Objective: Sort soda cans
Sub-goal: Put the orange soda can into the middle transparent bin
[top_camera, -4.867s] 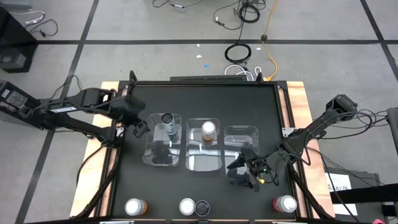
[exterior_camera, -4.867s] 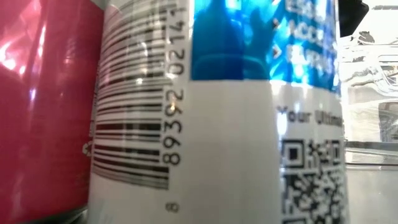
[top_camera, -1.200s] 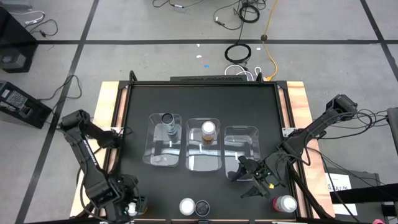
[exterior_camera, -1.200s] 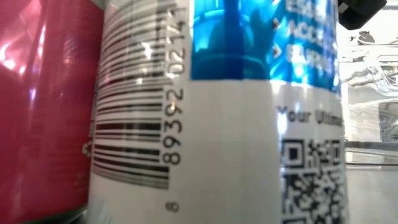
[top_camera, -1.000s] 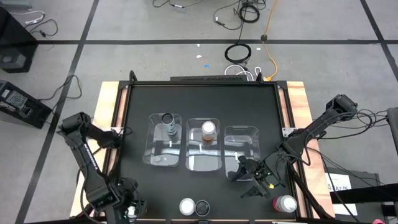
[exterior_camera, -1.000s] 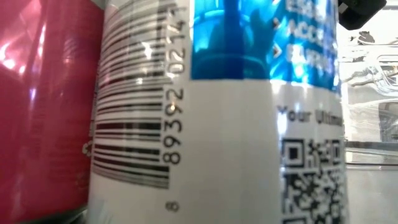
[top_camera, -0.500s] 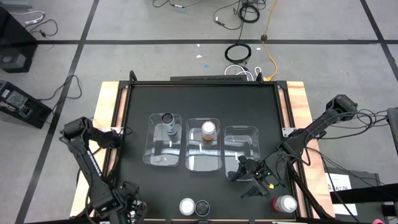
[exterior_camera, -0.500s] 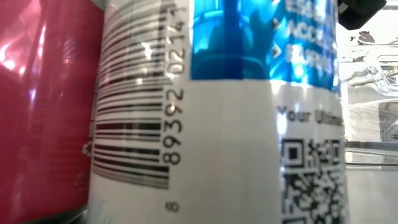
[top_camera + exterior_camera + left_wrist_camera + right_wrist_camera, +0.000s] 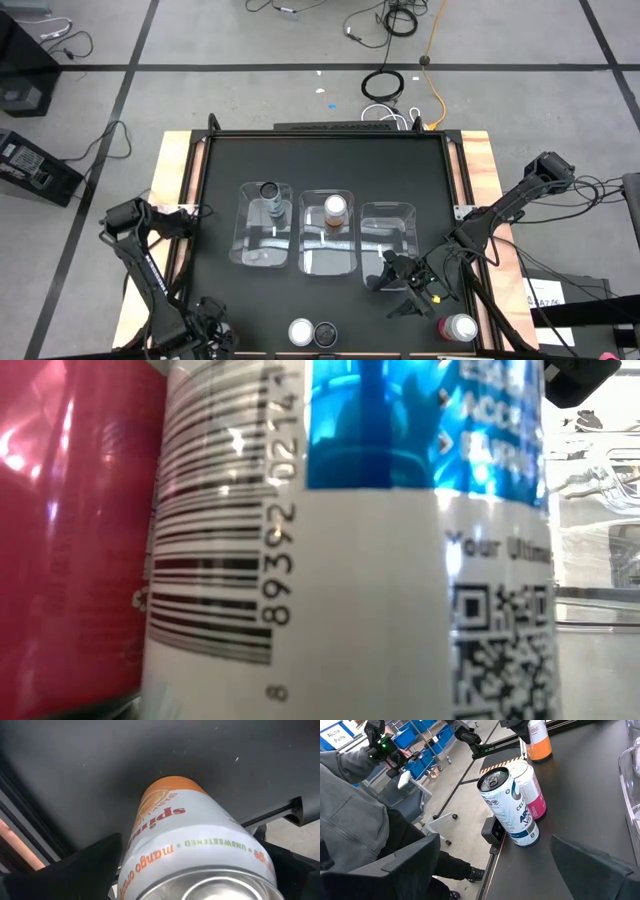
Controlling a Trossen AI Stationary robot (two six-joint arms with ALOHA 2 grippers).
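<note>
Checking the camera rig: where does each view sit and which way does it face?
High: overhead, looking down on the table and both arms.
Low: table height, blocked by the white-blue can and pink can.
Left wrist: on the left gripper, jaws gripping the orange can.
Right wrist: on the right gripper, open jaws, facing those three cans and a person.
Shared: both wrists see the orange can.

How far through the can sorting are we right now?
Done: a grey soda can stands in the left clear plastic bin, an orange-sided can in the middle bin. In hand: the left gripper is at the second orange can. Left: the white-and-blue can, the pink can beside it, and the red can near the open right gripper.
</note>
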